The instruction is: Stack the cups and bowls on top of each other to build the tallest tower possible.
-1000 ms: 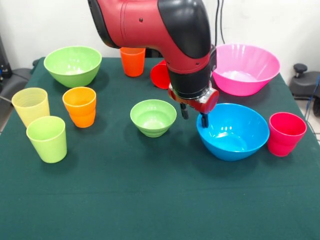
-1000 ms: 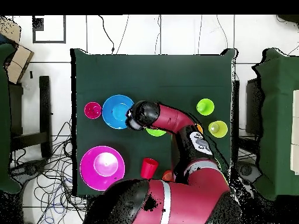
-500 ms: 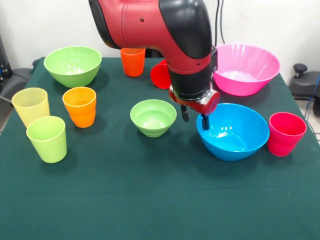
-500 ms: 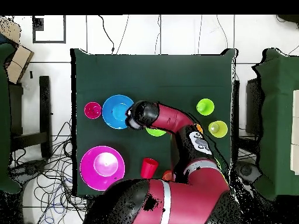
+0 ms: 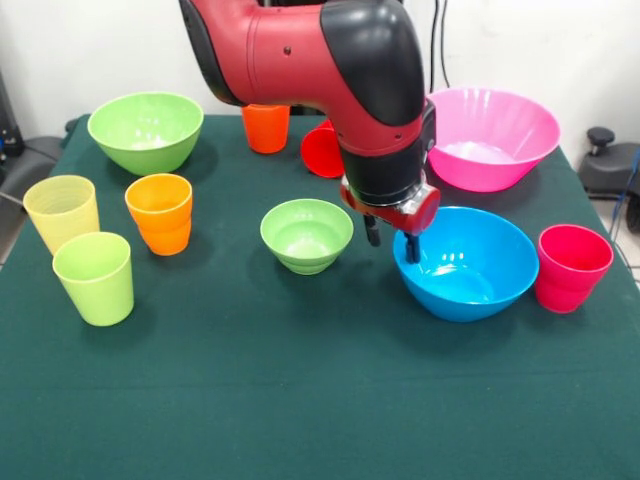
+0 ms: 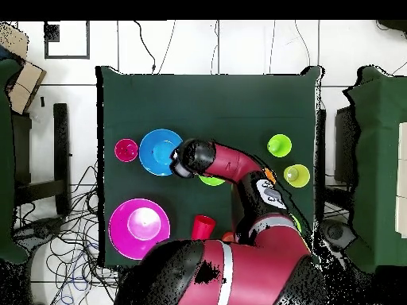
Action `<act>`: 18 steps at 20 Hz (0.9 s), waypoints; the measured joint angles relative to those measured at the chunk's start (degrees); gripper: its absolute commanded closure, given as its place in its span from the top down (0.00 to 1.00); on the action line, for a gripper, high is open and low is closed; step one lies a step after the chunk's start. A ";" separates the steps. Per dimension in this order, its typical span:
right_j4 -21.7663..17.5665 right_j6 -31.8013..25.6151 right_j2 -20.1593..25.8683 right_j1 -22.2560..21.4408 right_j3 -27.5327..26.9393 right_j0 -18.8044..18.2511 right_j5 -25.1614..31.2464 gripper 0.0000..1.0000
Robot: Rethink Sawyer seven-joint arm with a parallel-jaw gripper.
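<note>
The red and black arm [image 5: 330, 70] is being held low over the table. The large blue plastic bowl [image 5: 468, 264] is being straddled at its left rim by the gripper [image 5: 391, 241], jaws parted, ungrasped, apparently for a rim pinch. No tower is being formed; cups are standing apart.

Robot lab: loose cables [image 6: 75, 238] on tiled floor [image 6: 199, 44].

Glossy plastic blue bowl [image 5: 470, 265], matt cloth tabletop [image 5: 300, 400]
</note>
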 measured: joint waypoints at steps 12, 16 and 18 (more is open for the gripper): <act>0.02 0.00 0.19 0.73 -0.02 0.00 0.00 1.00; 0.02 0.00 0.26 0.73 -0.02 0.04 0.00 1.00; 0.02 0.00 0.27 0.74 -0.04 0.04 0.00 1.00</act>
